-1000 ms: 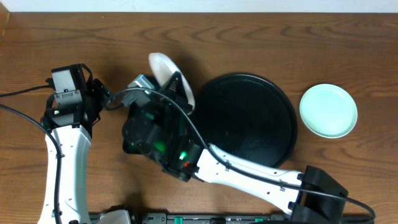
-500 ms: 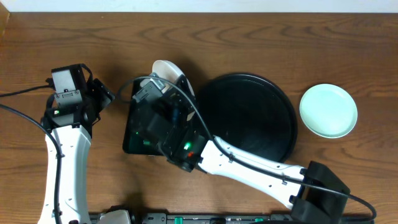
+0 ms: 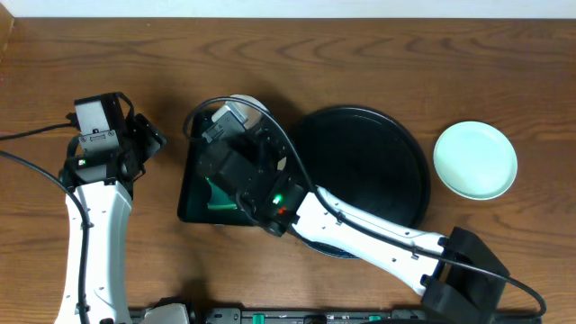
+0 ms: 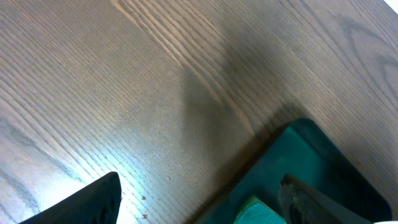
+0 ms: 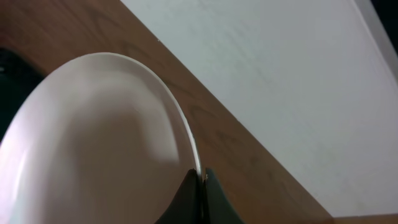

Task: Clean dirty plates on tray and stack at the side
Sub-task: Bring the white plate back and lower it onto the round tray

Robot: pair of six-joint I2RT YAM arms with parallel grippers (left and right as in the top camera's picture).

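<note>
My right gripper (image 5: 200,180) is shut on the rim of a white plate (image 5: 93,137), which it holds tilted on edge. From overhead only a sliver of that plate (image 3: 245,102) shows past the right wrist, above the back of a rectangular green tray. The round black tray (image 3: 378,135) lies just to the right, with nothing on the part that shows. A mint-green plate (image 3: 475,160) rests on the table at the far right. My left gripper (image 4: 199,208) is open and empty, well above the wood beside the green tray's corner.
The rectangular dark green tray (image 3: 191,202) sits left of the black tray, with a green sponge (image 3: 220,193) inside it. The left wrist view shows the same green tray's corner (image 4: 298,155) and sponge (image 4: 258,213). The right arm crosses the black tray's front edge.
The right arm has lowered the white plate over the green tray, so the wrist now hides most of it. The left arm has not moved.
</note>
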